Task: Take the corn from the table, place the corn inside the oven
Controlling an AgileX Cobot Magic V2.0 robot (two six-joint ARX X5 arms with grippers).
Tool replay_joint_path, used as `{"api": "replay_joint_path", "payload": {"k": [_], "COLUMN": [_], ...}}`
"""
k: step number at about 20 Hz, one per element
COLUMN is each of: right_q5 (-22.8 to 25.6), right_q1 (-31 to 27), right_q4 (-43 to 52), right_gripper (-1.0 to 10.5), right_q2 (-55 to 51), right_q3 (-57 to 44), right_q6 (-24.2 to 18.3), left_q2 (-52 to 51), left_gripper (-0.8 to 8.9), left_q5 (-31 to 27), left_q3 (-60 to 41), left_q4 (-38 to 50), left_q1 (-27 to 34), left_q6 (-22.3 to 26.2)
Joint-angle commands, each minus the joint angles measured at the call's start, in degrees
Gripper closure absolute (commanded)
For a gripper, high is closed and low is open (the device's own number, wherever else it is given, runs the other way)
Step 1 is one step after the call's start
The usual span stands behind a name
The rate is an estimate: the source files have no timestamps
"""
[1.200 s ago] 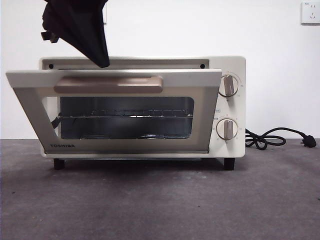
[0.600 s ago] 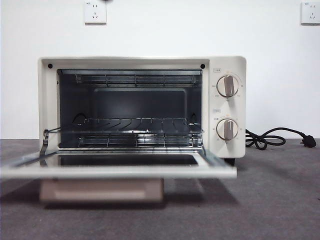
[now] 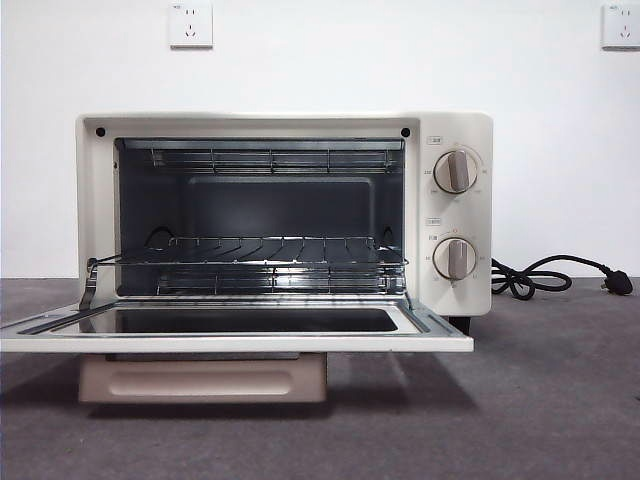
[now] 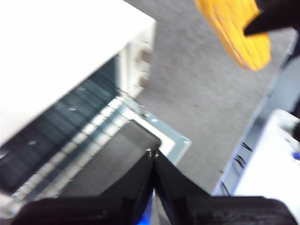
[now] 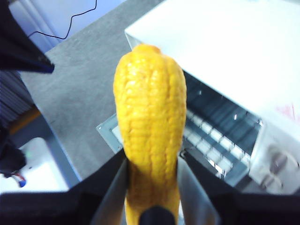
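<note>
Yellow, stiff, ridged corn [image 5: 149, 122], light but tapering and apt to slip, clamped around its middle in my right pincer [image 5: 152, 187] above the open oven [image 5: 225, 61]; left pincer [image 4: 153, 164] closed, empty.

No brand, label or number can be read anywhere; the oven's [image 3: 285, 215] knob markings are too small.

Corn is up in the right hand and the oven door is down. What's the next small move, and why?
Probably lower the right hand with the corn toward the oven opening. The door lies flat, the wire rack is bare, and the left hand is shut, above the door.
</note>
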Motion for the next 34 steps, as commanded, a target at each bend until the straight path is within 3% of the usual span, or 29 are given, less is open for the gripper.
{"api": "replay_joint_path", "payload": {"k": [1,7,16,21,34], "right_q5": [7.4,23.8,40.7,46.8,55.1], "right_q1": [7.0,19.5,30.8,33.3,33.6], "right_q4": [3.1,6.5,11.3,14.6,26.4], "right_gripper": [9.6,9.6,9.6,9.6,9.6], "right_q2": [0.4,3.5,13.4,19.2,34.6], "right_q3": [0.0,0.0,0.0,0.0,0.0], "right_q6": [0.7,-2.2,-7.4,-10.5,-20.0], "left_q2": [-1.7,-5.3,-11.1,-14.3,-20.1], "left_gripper": [8.19,8.19,8.19,8.19,8.19], "left_q5": [-3.1,-7.2,-14.8,-18.1,-25.3], "left_q3": [-0.4,-0.4,-0.4,-0.4,-0.4], "left_q4": [0.6,0.6,0.1,-0.6,-3.5], "left_q1": [-0.2,-0.2,-0.2,-0.2,-0.2], "left_q6": [-1.4,-2.4,-2.8,-3.2,-4.0]}}
